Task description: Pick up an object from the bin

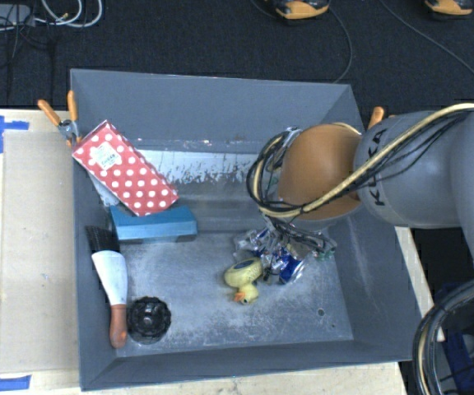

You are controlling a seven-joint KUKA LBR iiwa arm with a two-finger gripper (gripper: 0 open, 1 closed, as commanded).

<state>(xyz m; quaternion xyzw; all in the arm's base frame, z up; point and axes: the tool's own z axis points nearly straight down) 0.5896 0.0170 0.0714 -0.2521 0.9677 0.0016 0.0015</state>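
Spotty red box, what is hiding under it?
A flat blue block pokes out from under the spotty red box, which rests tilted on top of it. The part of the block beneath the box is covered, so anything else under there cannot be seen.

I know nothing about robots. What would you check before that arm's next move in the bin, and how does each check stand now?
1. Gripper low in the grey bin, right of middle: ok.
2. A thing beneath it, the crinkled blue and silver wrapper: ok.
3. Room around that wrapper: not ok, the yellow duck lies close beside it.
4. Anything held already: cannot tell.
5. Red dotted box, blue block and brush well away at the left: ok.
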